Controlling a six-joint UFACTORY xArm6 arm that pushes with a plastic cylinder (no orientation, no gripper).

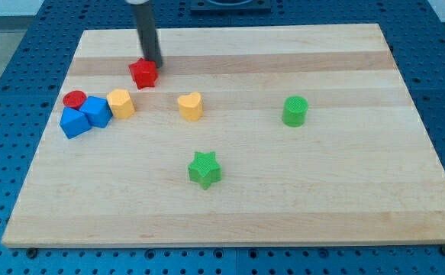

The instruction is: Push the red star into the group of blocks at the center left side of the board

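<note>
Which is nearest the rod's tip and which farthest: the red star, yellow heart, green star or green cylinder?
From my tip:
1. Red star, touching it, just lower left.
2. Yellow heart, lower right.
3. Green star, toward the view's bottom.
4. Green cylinder, far right.

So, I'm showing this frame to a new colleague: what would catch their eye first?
Probably my tip, the dark rod coming down from the view's top and touching the upper right of the red star. Next, the tight cluster at centre left: a red round block, two blue blocks and a yellow block. The green star sits alone near the middle.
</note>
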